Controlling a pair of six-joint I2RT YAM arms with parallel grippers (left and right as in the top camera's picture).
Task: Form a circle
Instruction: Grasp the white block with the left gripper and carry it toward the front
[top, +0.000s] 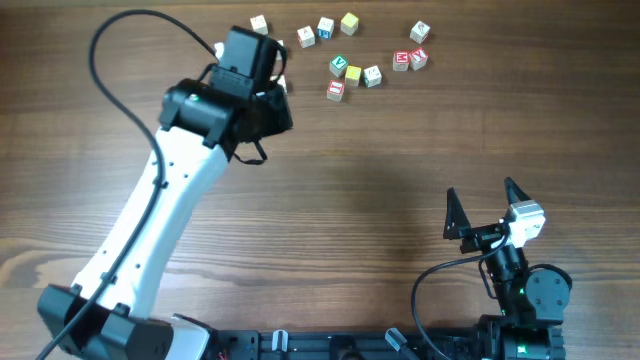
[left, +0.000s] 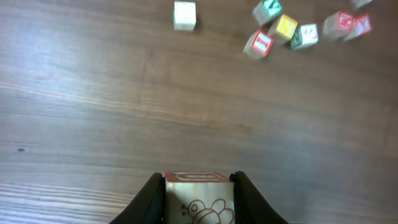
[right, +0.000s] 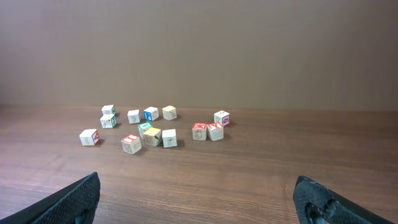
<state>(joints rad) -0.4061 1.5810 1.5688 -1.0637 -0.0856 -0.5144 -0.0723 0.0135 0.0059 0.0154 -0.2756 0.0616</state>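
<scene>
My left gripper (left: 199, 182) is shut on a pale wooden cube (left: 199, 202) with a red top face and an insect drawing on its side. In the overhead view the left gripper (top: 274, 90) sits at the back left of the table, mostly hidden under its wrist. Small letter cubes lie loosely scattered to its right: a red-faced one (top: 336, 89), a yellow one (top: 353, 75), a green-faced one (top: 340, 66) and a pale one (top: 372, 75). No circle of cubes shows. My right gripper (top: 480, 192) stands open and holds nothing, near the front right.
More cubes lie along the far edge, among them a cream cube (top: 259, 24), a yellow-green cube (top: 348, 22) and a pair of red-faced cubes (top: 410, 60). The left arm (top: 150, 220) crosses the left half of the table. A black cable (top: 110, 70) loops above it.
</scene>
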